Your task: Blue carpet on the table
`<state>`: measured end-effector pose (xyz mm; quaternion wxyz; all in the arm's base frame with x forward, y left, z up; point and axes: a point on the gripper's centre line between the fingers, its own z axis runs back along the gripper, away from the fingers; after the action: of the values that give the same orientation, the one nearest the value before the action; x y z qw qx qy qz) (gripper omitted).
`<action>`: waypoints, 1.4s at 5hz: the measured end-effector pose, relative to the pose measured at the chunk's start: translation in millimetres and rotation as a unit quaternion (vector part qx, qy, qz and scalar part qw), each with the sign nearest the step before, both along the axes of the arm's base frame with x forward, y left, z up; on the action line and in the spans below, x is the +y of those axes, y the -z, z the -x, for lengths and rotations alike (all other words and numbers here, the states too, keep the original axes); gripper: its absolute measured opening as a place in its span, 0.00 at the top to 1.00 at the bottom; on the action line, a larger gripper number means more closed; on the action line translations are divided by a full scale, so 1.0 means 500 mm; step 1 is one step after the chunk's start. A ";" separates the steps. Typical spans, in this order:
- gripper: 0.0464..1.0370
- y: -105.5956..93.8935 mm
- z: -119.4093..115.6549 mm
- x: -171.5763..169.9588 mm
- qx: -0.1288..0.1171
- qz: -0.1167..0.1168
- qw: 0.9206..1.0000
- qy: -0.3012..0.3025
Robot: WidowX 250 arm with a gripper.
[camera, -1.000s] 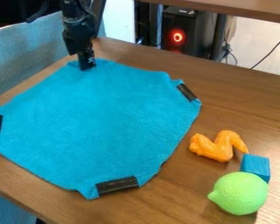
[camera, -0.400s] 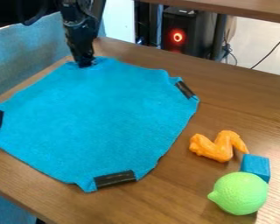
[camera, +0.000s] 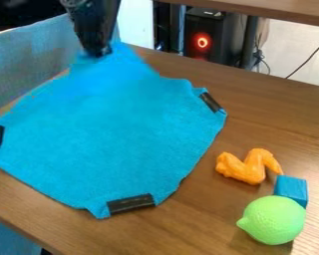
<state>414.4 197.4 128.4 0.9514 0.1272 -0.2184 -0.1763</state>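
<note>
Lying beside cloth [camera: 109, 134]: orange wing [camera: 244, 171], blue cube [camera: 290, 188], green lemon [camera: 273, 220].

On the table [camera: 275, 107], carpet [camera: 109, 139] left; wing [camera: 245, 171], block [camera: 291, 188], lemon [camera: 274, 220] right, back to front.

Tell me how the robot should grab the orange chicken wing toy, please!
I'd pinch the orange chicken wing toy by its chunky part, farthest from the blue block, coming straight down from above. It lies flat with its top open, and that part makes a thick bar to squeeze from both sides. The block crowds the other end.
</note>
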 end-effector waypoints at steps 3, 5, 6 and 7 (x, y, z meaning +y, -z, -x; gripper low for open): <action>1.00 -0.007 0.122 -0.212 0.006 -0.092 0.988 0.120; 1.00 -0.011 0.239 -0.322 0.005 -0.095 0.980 0.176; 1.00 -0.024 0.277 -0.354 0.002 -0.086 0.979 0.183; 1.00 -0.004 0.303 -0.379 0.024 -0.082 0.982 0.169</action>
<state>263.1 7.7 130.6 0.8993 0.1613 -0.1984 -0.3548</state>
